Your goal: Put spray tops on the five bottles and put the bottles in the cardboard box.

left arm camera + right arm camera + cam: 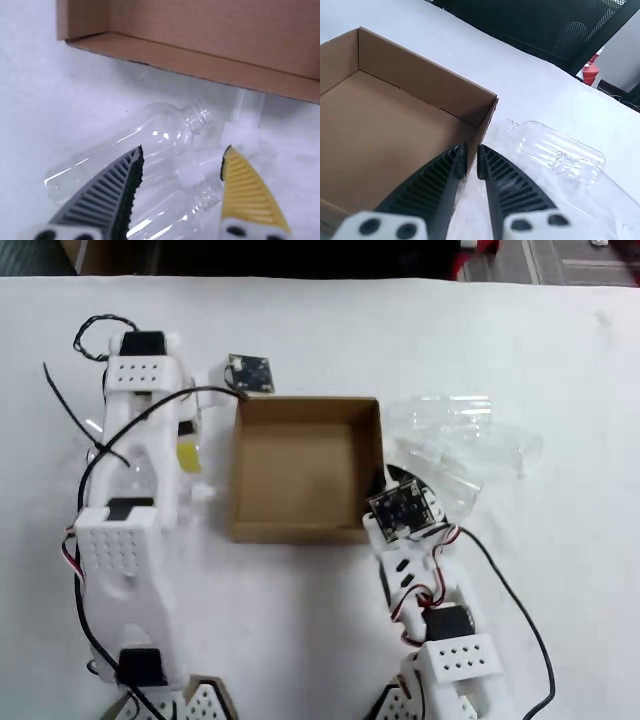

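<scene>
Hovering beside cardboard box (305, 465), left tool (180, 155) spread over bottles (160, 125); right tool (472, 150) nearly closed, empty.

A robotics lab or workroom, by the look of it — a white worktop (560, 360) carrying bare-wired plastic robot arms (125, 540) and an exposed circuit board (249, 374), with a black mesh office chair (580, 30) on the far side.

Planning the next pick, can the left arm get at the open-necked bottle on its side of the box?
Probably yes: the left gripper is open just above the bottle, nothing lies over it, and the cardboard box stands apart.
</scene>
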You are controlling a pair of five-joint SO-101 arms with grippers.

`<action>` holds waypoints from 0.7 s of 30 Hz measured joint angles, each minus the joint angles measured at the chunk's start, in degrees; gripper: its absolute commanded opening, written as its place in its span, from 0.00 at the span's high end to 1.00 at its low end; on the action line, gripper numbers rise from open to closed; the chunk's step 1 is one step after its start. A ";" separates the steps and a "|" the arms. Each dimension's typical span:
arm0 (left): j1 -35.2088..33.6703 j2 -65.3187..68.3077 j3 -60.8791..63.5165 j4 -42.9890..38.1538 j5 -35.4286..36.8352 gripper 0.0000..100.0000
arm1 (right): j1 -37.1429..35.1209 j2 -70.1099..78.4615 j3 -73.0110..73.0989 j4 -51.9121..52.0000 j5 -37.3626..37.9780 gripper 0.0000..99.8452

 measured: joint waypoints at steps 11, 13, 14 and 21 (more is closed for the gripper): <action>1.76 6.95 -3.34 -7.03 0.18 0.79 | 0.00 0.26 0.00 -1.05 0.00 0.98; 1.85 7.47 -3.34 -9.58 1.49 0.78 | 0.00 0.26 -0.09 -1.14 0.00 0.98; 1.85 7.56 -3.34 -11.08 3.34 0.78 | 0.00 0.26 -0.09 -1.14 0.00 0.98; 2.02 7.65 -5.45 -14.68 10.29 0.78 | 0.00 0.26 -0.09 -1.14 0.00 0.98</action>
